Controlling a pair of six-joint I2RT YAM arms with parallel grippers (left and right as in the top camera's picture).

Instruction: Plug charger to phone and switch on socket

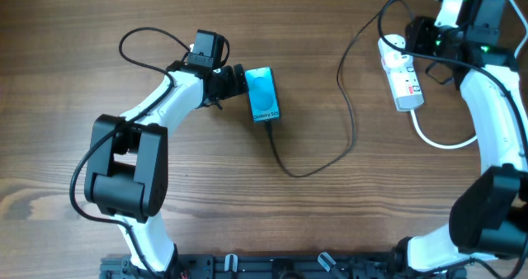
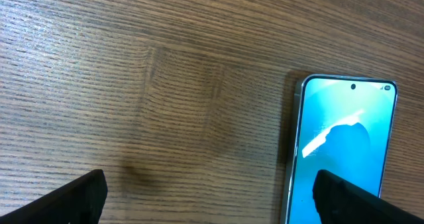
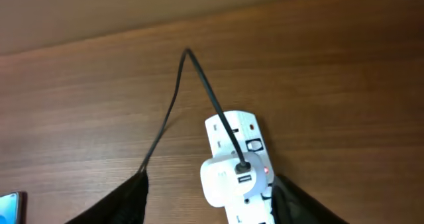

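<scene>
The phone (image 1: 262,95) lies screen up with its teal display lit. The charger's black cable (image 1: 346,114) runs from the phone's near end in a loop across the table to a white adapter (image 3: 228,181) seated in the socket (image 3: 232,128). A small red light (image 3: 265,169) glows beside the adapter. My left gripper (image 2: 212,204) is open and low over the table at the phone's (image 2: 341,144) left side, one finger (image 2: 358,201) over the screen. My right gripper (image 3: 209,207) is open above the socket (image 1: 402,73), its fingers either side of the adapter without touching it.
The socket's thick white cord (image 1: 437,139) curves to the right, under the right forearm. The black cable (image 3: 199,78) rises off the adapter and drapes to the left. A second black cable loops behind the left arm (image 1: 148,40). The table (image 1: 330,221) is bare wood.
</scene>
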